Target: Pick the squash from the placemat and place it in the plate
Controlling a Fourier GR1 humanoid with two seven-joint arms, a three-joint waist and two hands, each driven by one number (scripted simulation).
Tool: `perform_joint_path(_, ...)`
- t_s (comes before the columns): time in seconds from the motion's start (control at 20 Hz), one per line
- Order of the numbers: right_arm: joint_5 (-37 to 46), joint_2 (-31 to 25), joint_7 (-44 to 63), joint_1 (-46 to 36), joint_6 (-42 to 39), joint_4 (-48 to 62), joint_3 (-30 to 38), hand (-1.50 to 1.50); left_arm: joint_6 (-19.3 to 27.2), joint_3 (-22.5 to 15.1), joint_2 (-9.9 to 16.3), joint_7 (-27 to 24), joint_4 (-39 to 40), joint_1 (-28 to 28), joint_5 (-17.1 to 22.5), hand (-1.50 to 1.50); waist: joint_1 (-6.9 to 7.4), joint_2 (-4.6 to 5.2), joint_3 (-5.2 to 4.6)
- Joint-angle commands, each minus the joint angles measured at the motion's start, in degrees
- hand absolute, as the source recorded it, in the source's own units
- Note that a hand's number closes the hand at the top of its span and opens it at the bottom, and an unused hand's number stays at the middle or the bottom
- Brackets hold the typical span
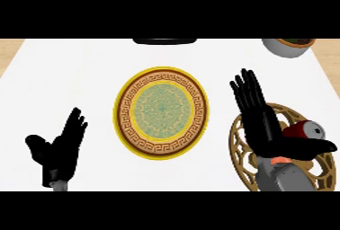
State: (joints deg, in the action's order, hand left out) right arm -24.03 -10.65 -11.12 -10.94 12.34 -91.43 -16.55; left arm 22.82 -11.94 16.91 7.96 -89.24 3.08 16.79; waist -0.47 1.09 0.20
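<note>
So the right robot hand (266, 123) is hovering over the placemat (247, 155), which is sitting just right of the plate (161, 112), and I'd say we're looking at the reach-and-grasp step. Its fingers are stretched out straight and apart from the thumb, so nothing is being clamped. The thing under it is a bit odd: the task says squash, but what's showing between thumb and palm is a dark red, cylinder-ish object with a pale grey round end (304, 130), more like a can. It's lying on its side on the placemat, on the side far from the plate, mostly hidden by the hand. Whether the palm is touching it, I can't tell.

Next move, I'm guessing: the fingers are needing to curl around that rounded body before any lift, then carry it across to the plate's middle. Round and smooth-looking, so it could roll if nudged.

The plate is round and glossy, with a yellow rim, a brown key-pattern band and a green-ish patterned centre. The placemat looks like woven or cut-out wicker, golden-brown with open loops. The desk (93, 63) is plain white and matte.

The left robot hand (60, 146) is resting well left of the plate, fingers up and relaxed, holding nothing.
</note>
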Motion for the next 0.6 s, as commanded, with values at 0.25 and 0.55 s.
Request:
perform_joint_path(0.25, 9.53, -6.80, 1.61, -5.17, -17.78, -6.26, -19.81, 1.50, -6.79, 1.77, 10.33, -4.75, -6.82, -13.65, -5.93, 0.00, 1.25, -2.05, -0.31)
perform_joint_path(0.55, 36.12, -12.34, -0.35, 8.88, 3.50, -1.14, -23.96, -1.50, -10.27, 3.57, 11.56, -3.84, -6.03, -14.77, -3.29, 0.00, -1.42, -1.41, -0.19)
